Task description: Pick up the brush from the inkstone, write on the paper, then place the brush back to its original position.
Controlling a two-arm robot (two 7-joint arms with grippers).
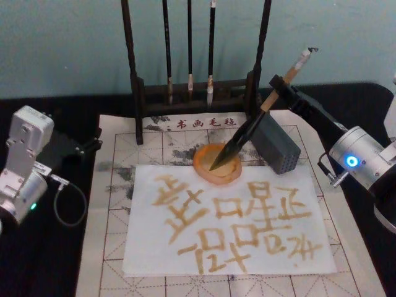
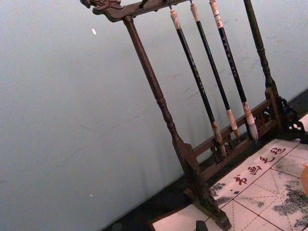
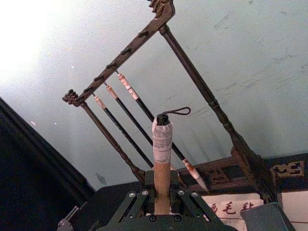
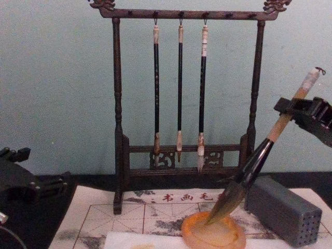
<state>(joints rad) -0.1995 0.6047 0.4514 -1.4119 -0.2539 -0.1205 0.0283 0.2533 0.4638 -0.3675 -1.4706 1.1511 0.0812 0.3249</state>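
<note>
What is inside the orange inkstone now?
The dark tip of the brush sits in the inkstone, handle tilted, gripped by the right end effector. The dish floor under the tip is covered. The left end effector is parked left of the mat.

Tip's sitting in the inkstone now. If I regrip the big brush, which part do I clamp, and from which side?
Clamp the brush on its tan handle, above the black section and below the white wrap, where the right gripper holds it. It is probably best to come from the robot's right: the handle leans up that way from the inkstone, with the grey block close beside it.
</note>
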